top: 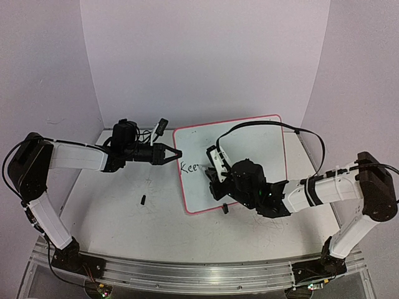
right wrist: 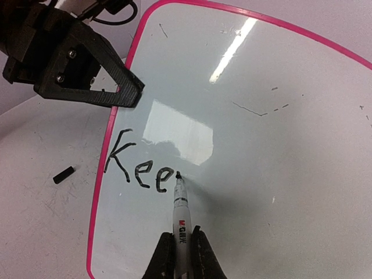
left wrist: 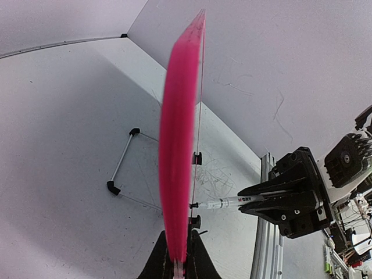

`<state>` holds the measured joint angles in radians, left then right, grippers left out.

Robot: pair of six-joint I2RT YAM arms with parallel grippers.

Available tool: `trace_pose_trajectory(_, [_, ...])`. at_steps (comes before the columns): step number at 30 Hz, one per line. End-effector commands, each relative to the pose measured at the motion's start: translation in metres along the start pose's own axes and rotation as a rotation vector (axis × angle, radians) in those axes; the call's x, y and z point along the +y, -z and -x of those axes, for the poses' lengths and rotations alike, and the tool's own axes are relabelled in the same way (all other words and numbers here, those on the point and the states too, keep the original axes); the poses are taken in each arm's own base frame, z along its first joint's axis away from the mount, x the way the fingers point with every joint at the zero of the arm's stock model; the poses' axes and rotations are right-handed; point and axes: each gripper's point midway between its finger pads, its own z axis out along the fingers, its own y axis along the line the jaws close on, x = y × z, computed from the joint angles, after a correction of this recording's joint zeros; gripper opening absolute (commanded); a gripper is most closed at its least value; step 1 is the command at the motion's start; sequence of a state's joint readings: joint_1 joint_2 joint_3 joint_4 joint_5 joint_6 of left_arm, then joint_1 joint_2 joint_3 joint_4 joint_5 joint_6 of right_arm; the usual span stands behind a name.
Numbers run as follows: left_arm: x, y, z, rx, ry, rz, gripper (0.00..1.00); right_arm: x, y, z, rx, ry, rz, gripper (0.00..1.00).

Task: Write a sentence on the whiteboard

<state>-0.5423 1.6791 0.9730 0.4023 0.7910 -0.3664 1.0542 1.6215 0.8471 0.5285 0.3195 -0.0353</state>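
In the middle of the writing step, with only the start of the sentence (right wrist: 138,168) done, just "Kee", near the left side of the whiteboard (top: 249,149). Lying on the surface (top: 124,212), in the middle and a bit to the right, pink rim all round. Pinched at its left rim by the left end effector (top: 176,152), closed tight on the edge, likely to stop the board from sliding. Held in the right end effector (right wrist: 181,247), squeezed shut around it: a marker (right wrist: 180,212), tip touching the board right at the end of the second "e". Off to the left on the surface, a small black bit (top: 143,200), maybe the marker cap — too small to tell. Next, probably: draw the "p", then go on to the right along the same line. Calls for a soft, steady push on the tip and a firm hold on the rim — easy to smear the letters or shift the board with too hard a push.
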Motion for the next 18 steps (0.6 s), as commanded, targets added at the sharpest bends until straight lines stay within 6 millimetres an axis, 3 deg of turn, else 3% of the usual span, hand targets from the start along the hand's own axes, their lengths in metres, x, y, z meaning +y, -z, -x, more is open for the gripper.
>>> trace_pose_trajectory(1, [-0.015, 0.005, 0.020, -0.052, -0.083, -0.030, 0.08, -0.006, -0.002, 0.003, 0.006, -0.010, -0.033, 0.00])
trace_pose_trajectory(18, [-0.015, 0.006, 0.020, -0.052, -0.083, -0.030, 0.08, -0.005, 0.002, -0.017, 0.066, -0.030, -0.016, 0.00])
